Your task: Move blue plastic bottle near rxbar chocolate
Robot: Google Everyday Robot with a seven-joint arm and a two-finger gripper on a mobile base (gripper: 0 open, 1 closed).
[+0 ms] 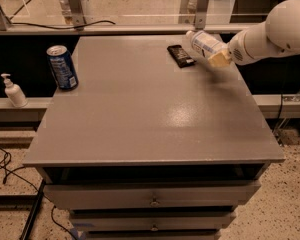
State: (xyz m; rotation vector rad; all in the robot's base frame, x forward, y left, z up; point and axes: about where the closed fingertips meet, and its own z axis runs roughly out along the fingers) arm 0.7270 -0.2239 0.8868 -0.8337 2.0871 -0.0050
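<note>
Evidently the gripper (219, 59), at the upper right of the frame, was clamped on the base end of the bottle (205, 44). The bottle lay tilted in its grasp with the white cap pointing toward the upper left, and it seemed to hang clear of the table (140, 114). The bar (181, 55) lay flat on the tabletop just left of and slightly below the bottle's body in the frame, near it but, as far as could be told, not touching it. The step in hand looked like the set-down. To do it well, the bottle needed lowering gently until it rested on the table beside the bar, not on top of it. The grip should have been released only once the bottle was supported, since a round bottle laid on its side could roll. Coming down to the right of the bar would avoid nudging the wrapper away. The can (61, 66) stood well apart near the left edge, out of the way.
</note>
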